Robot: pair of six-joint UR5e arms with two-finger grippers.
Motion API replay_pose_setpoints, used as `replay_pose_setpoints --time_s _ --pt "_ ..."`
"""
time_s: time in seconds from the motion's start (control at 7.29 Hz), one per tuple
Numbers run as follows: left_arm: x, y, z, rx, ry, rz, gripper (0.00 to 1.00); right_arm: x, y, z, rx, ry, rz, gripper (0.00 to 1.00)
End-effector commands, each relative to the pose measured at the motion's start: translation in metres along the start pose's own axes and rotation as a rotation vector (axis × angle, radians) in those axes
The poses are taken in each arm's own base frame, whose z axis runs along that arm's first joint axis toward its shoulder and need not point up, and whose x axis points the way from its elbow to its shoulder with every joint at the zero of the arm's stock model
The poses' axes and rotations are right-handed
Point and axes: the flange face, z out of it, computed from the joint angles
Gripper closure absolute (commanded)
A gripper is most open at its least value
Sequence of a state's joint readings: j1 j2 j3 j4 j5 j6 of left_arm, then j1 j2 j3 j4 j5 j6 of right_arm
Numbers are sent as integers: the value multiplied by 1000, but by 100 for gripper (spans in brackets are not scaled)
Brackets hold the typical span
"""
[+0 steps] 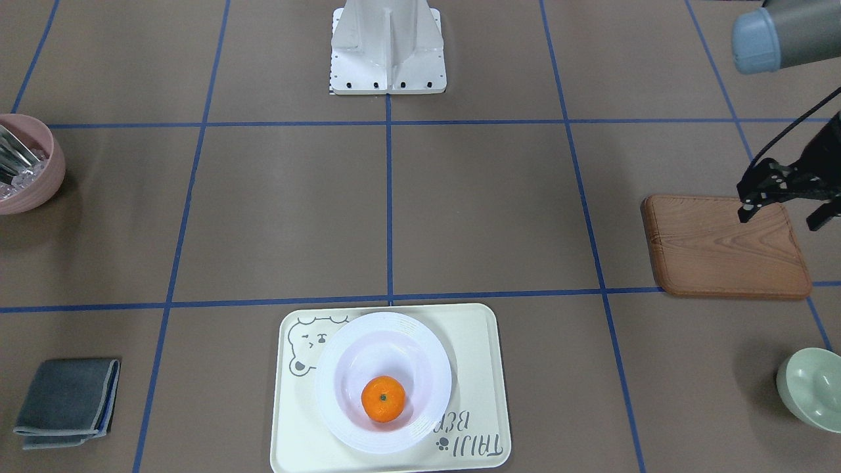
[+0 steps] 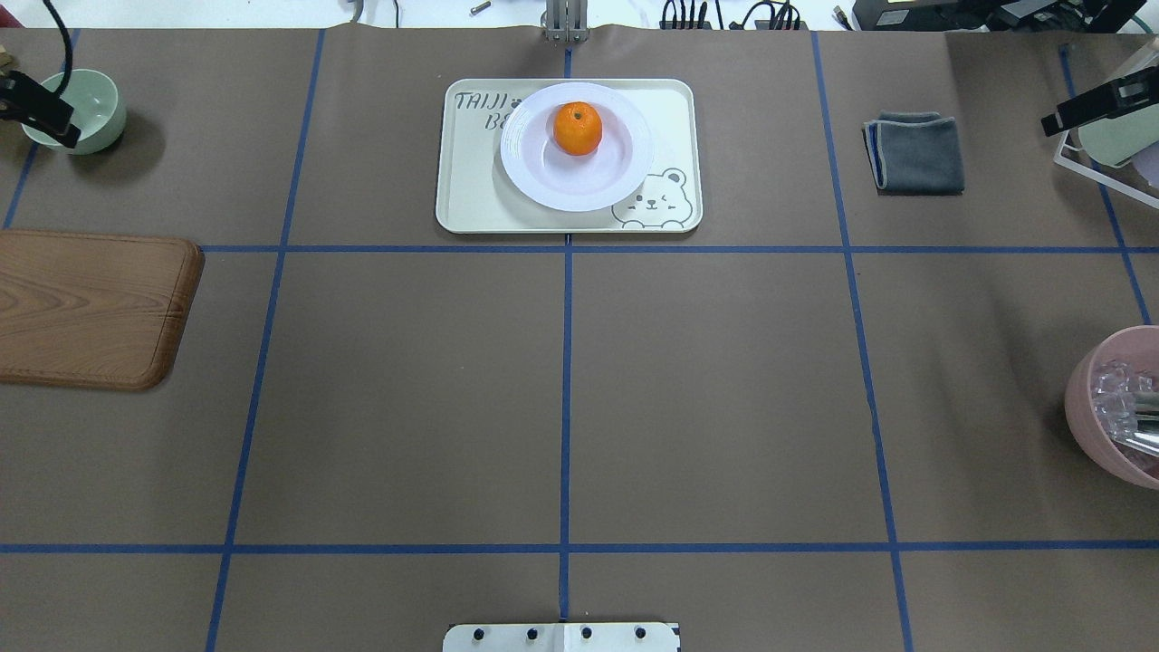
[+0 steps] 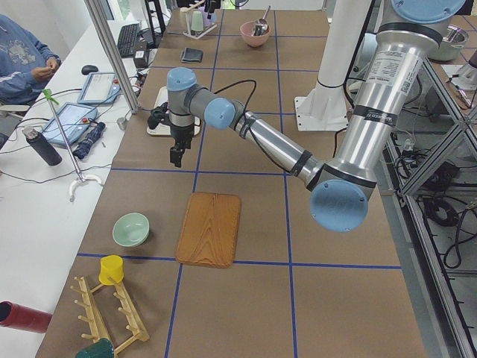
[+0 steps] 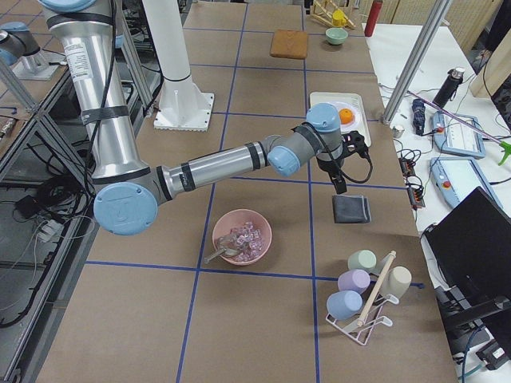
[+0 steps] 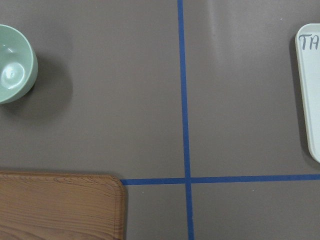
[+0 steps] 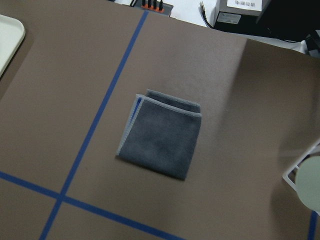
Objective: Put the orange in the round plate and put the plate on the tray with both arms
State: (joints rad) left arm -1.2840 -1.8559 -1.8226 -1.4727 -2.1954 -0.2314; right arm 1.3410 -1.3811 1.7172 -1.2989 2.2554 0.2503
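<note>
The left gripper point(image 1: 783, 213) is held spread wide and empty, well apart from the tray point(image 1: 473, 368). The round plate point(image 1: 427, 355) is set on the tray, with the orange point(image 1: 383, 398) inside it. Beyond the tray, the right gripper point(image 4: 339, 182) is seen; its jaws are open.

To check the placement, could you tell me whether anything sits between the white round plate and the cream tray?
Nothing visible does: the glossy white round plate already rests directly on the pale cream rectangular tray, with the small orange inside it.
</note>
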Motion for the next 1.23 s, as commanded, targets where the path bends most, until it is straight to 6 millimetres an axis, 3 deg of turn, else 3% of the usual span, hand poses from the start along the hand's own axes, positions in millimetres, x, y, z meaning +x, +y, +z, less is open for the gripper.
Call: replay_pose_setpoints --time_s 0.0,0.27,0.41,0.55,0.69,1.1 --pt "-60 25 12 -44 -21 100 3 32 17 -28 -110 43 -49 0" --pt "-78 49 30 -95 -10 63 3 59 28 -37 -224 50 -99 0" --pt "-75 55 27 -106 38 47 3 62 32 -40 -258 44 -113 0" --pt "-91 67 25 -122 59 -2 3 69 33 -55 -242 53 -95 0" --pt "-103 84 34 -130 59 -2 3 70 33 -51 -260 50 -84 0" --pt "-115 86 46 -142 66 27 2 71 35 -50 -283 47 -63 0"
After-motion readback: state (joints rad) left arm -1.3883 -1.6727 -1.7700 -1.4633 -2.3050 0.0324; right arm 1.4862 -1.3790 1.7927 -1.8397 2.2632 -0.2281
